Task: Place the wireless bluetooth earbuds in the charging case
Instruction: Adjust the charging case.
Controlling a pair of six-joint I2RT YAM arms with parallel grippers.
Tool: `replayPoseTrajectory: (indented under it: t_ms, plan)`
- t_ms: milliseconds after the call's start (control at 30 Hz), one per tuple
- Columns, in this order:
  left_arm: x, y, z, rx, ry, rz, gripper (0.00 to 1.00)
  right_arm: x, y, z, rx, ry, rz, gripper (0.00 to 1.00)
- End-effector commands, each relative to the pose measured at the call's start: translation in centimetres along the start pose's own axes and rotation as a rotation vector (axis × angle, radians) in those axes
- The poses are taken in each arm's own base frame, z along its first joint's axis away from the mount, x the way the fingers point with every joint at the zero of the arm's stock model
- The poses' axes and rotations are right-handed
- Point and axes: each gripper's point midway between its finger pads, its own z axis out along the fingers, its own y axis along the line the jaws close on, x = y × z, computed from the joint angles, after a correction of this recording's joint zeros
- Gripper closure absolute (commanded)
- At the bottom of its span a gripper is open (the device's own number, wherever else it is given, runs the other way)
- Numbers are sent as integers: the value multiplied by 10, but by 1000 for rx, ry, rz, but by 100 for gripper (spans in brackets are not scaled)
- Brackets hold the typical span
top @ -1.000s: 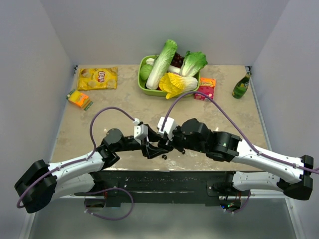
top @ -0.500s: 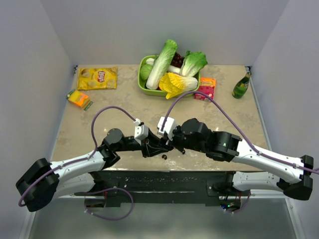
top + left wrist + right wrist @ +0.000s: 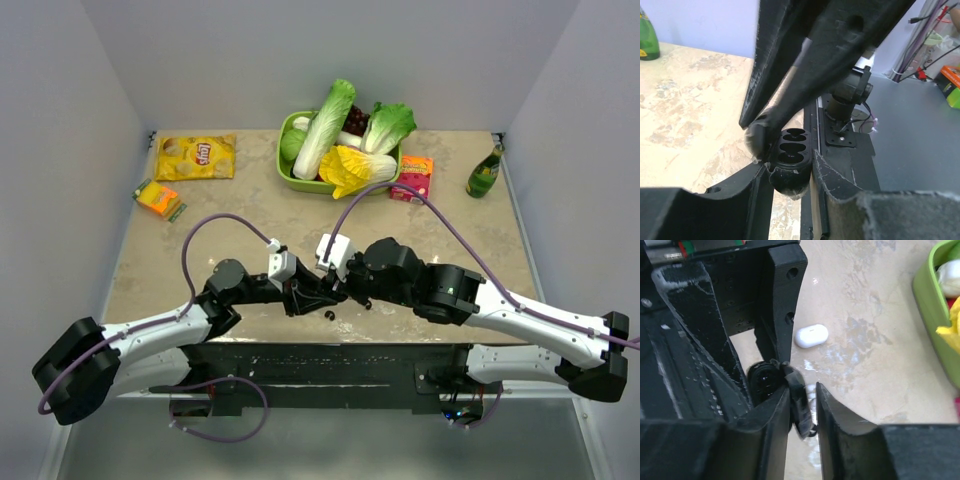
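Note:
My left gripper [image 3: 318, 297] [image 3: 790, 172] is shut on a small black charging case [image 3: 790, 155] with its earbud wells open to view. My right gripper [image 3: 340, 295] [image 3: 803, 390] meets it head-on at the near middle of the table. Its fingers stand narrowly apart around the case's raised black lid [image 3: 799, 400], which rests against one finger and is blurred. The case's base [image 3: 765, 382] shows behind the lid. A small glossy white oval case [image 3: 811, 335] lies shut on the table just beyond. A small black earbud [image 3: 330, 316] lies on the table below the grippers.
A green basket [image 3: 290, 170] of vegetables stands at the back middle. A yellow chip bag [image 3: 196, 157] and an orange packet [image 3: 158, 198] lie back left. A pink-orange box [image 3: 413, 177] and a green bottle [image 3: 484, 172] stand back right. The table's front edge is just below the grippers.
The left gripper has closed further, still against the right gripper. The second black speck beside the right gripper still shows. The rest is unchanged.

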Motion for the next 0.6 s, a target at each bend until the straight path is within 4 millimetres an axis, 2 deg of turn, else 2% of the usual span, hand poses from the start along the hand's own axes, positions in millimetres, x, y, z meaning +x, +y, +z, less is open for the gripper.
replayPoseTrajectory:
  t_ms: [0, 67, 233, 333, 433, 467, 533, 567]
  plan:
    - [-10, 8, -2, -39, -59, 40, 100, -33, -6, -12, 33, -110, 100, 61]
    - [-10, 8, -4, -47, -65, 42, 100, -41, -9, -14, 51, -143, 123, 50]
    - [-12, 8, -8, -67, -82, 45, 100, -59, -20, -24, 99, -207, 178, 41]
    - [-11, 11, -13, -98, -95, 40, 100, -65, -40, -38, 208, -272, 264, 35]
    - [-10, 14, -22, -150, -130, 31, 100, -41, -66, -47, 375, -285, 411, 34]
    - [-14, 12, -25, -160, -150, 37, 100, -16, -74, -40, 435, -239, 445, 34]
    - [-9, 13, -32, -199, -159, 34, 100, 12, -75, -32, 457, -189, 543, 35]
    - [-14, 9, -37, -204, -183, 54, 100, 42, -79, -23, 484, -126, 574, 36]
